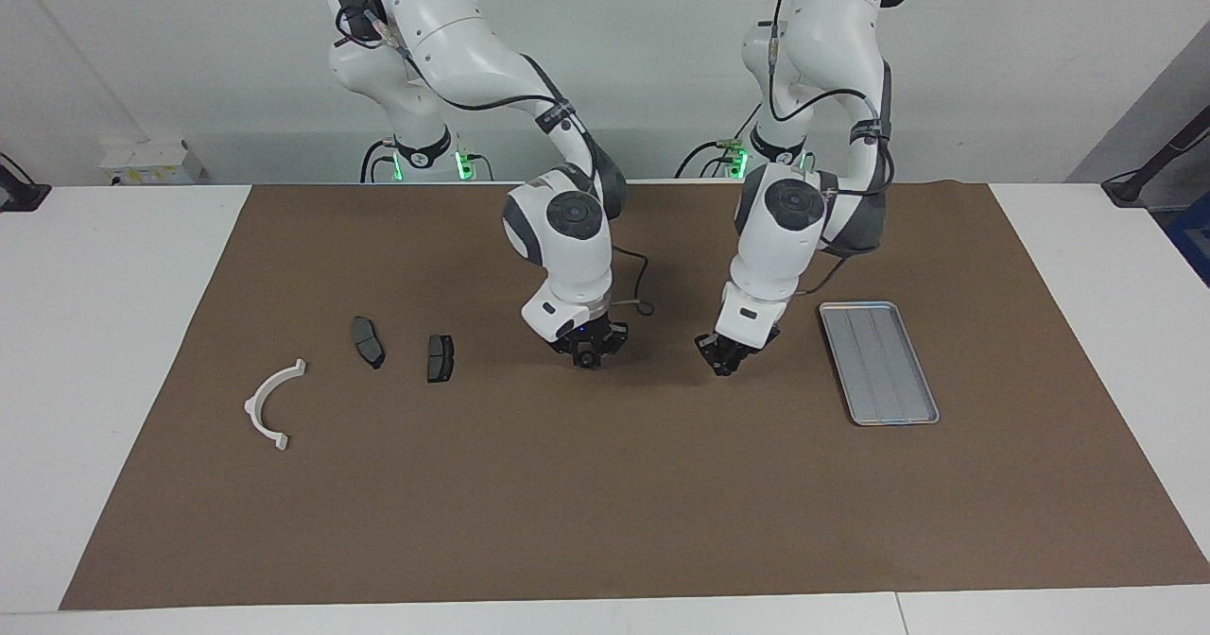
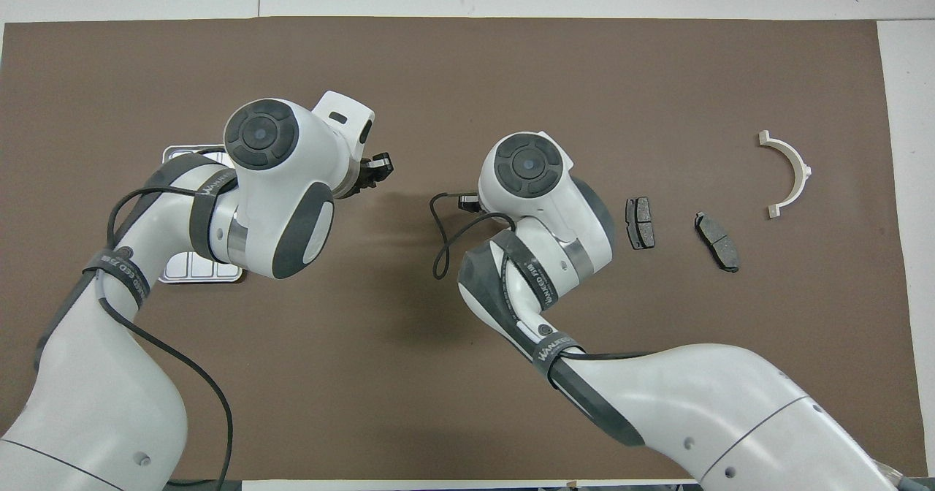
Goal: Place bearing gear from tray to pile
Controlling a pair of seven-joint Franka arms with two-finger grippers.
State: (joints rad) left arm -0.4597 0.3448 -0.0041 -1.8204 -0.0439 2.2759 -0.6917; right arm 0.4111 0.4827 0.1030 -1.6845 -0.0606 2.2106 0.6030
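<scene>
The silver ribbed tray lies toward the left arm's end of the mat and has nothing in it. In the overhead view the left arm covers most of the tray. The pile lies toward the right arm's end: a white half-ring bracket and two dark brake pads. My right gripper points down low over the mat's middle, shut on a small dark round bearing gear. Its own wrist hides it in the overhead view. My left gripper is shut, most likely on something, low over the mat between the tray and the right gripper.
A brown mat covers the table, with white table showing at both ends. A black cable loops off the right wrist. The brake pads also show in the overhead view.
</scene>
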